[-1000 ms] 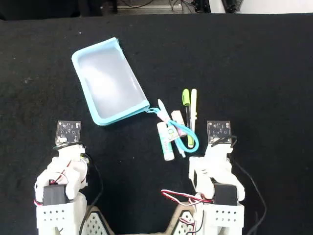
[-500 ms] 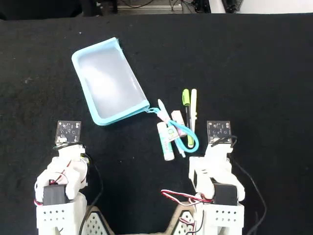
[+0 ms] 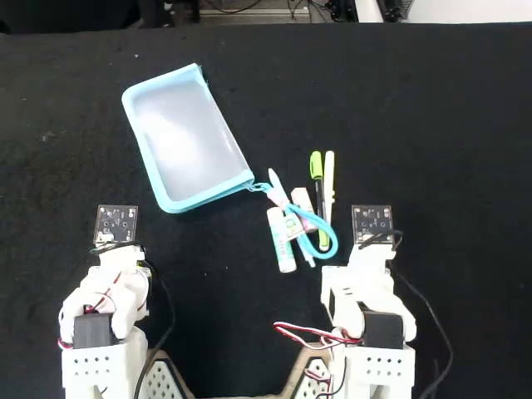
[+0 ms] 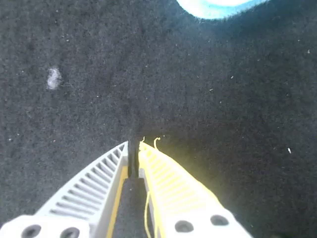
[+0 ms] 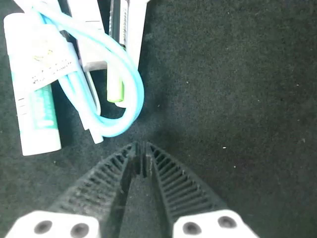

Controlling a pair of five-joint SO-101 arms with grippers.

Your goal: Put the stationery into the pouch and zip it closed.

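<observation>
A light blue pouch (image 3: 184, 140) with a clear front lies flat at the table's left centre, and its corner (image 4: 218, 6) shows in the left wrist view. The stationery lies in a heap right of it: a white and green glue stick (image 3: 282, 239), a green-capped pen (image 3: 317, 184) and a pale yellow pen (image 3: 329, 181). The pouch's blue strap loop and glue stick (image 5: 35, 84) lie just ahead of my right gripper (image 5: 141, 148), which is shut and holds nothing. My left gripper (image 4: 134, 145) is shut over bare cloth, short of the pouch.
Black cloth (image 3: 432, 125) covers the whole table. Both arms sit folded at the near edge, one base (image 3: 104, 332) on the left and one (image 3: 370, 324) on the right. A white speck (image 4: 53, 78) lies on the cloth.
</observation>
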